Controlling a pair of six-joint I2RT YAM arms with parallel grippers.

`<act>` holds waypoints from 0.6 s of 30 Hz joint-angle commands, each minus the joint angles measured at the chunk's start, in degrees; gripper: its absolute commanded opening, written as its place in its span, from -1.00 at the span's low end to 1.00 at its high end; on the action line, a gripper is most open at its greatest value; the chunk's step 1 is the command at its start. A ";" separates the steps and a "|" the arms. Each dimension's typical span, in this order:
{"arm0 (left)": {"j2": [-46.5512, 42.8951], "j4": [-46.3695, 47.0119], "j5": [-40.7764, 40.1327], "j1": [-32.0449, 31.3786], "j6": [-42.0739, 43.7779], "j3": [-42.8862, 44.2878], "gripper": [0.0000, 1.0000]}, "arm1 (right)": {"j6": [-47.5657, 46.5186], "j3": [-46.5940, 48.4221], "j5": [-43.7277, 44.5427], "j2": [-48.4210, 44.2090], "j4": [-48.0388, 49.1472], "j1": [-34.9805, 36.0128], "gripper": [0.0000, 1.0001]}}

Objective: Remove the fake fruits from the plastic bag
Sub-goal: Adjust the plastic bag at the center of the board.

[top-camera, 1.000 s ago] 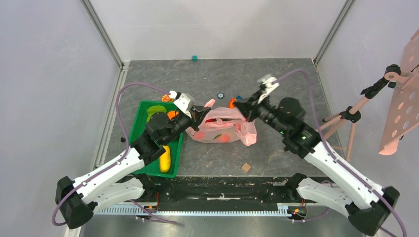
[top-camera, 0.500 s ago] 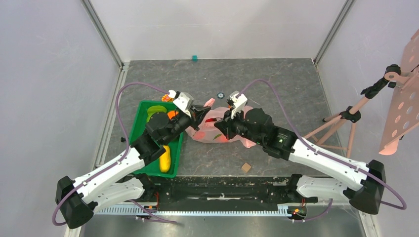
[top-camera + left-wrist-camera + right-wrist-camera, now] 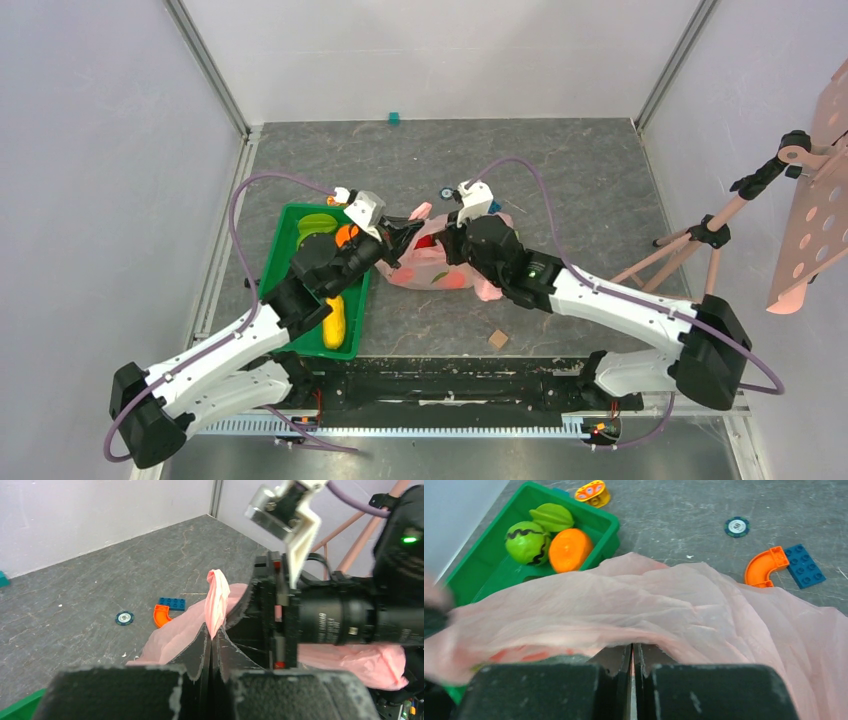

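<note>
Since the earlier frame the right arm has swung further in toward the left one, so that from above the right gripper [image 3: 443, 240] now sits over the near-left part of the plastic bag [image 3: 478, 268], close to the left gripper [image 3: 408, 228], which has hardly shifted and holds a pink handle strip up at the bag's left end. Reddish fake fruits [image 3: 455, 280] show through the film where the bag lies on the table, just right of the green tray [image 3: 288, 262] that holds an orange ball [image 3: 347, 233] and a yellow fruit [image 3: 334, 322]. From the left wrist, the left gripper [image 3: 210, 642] has its fingers pressed together on the bag's handle [image 3: 216, 597], with the right arm's black wrist just beyond and a blue brick [image 3: 172, 603], an orange curved piece [image 3: 161, 615] and a poker chip [image 3: 124, 617] on the table behind. From the right wrist, the right gripper [image 3: 633, 652] has its fingers closed together at the edge of the pink film [image 3: 664, 605]; whether any film is caught between them I cannot tell. A reddish blur of fruit [image 3: 519, 655] shows under the film to the left.
</note>
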 commanded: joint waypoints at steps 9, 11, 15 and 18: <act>-4.76 2.30 -1.18 -0.02 -2.64 -2.24 -0.96 | 3.21 -5.21 3.88 4.20 7.01 -10.43 -1.00; -5.69 1.86 -2.27 -0.02 -2.30 -2.72 -0.96 | 2.35 -6.53 3.55 3.33 6.67 -12.13 -1.00; -7.36 1.18 -4.27 -0.02 -1.92 -3.53 -0.96 | 0.17 -9.09 2.93 0.94 5.54 -15.28 -1.00; -8.40 0.44 -5.25 -0.02 -1.66 -4.04 -0.96 | -1.08 -10.57 2.53 -0.65 4.35 -17.44 -1.00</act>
